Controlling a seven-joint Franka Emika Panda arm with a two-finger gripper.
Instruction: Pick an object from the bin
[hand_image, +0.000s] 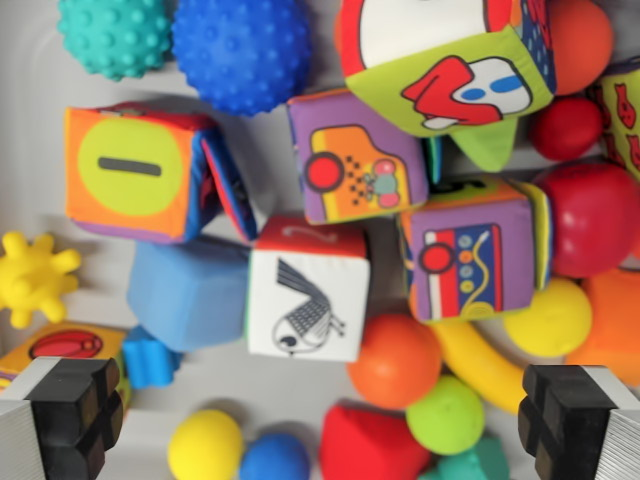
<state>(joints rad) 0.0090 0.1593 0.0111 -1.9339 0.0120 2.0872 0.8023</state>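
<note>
We look straight down into a pale grey bin (30, 70) crowded with soft toys. Our gripper (325, 425) hangs above it with its two black fingertips (75, 405) spread wide apart at the bottom corners of the wrist view, holding nothing.

Between them, slightly higher, sits a white fabric cube printed with a black bird (308, 303). A plain blue soft block (190, 293) touches its side toward the wrist view's left, and an orange ball (397, 360) lies just beside its lower corner on the other side. Above it rests a purple fabric cube with an orange shoe picture (357, 168), next to another purple cube with striped panel and dots (472, 258).

Toward the wrist view's left lies an orange cube with a lime-green circle (135, 170). At the top edge, a teal bumpy ball (115, 35) touches a blue bumpy ball (243, 50).
</note>
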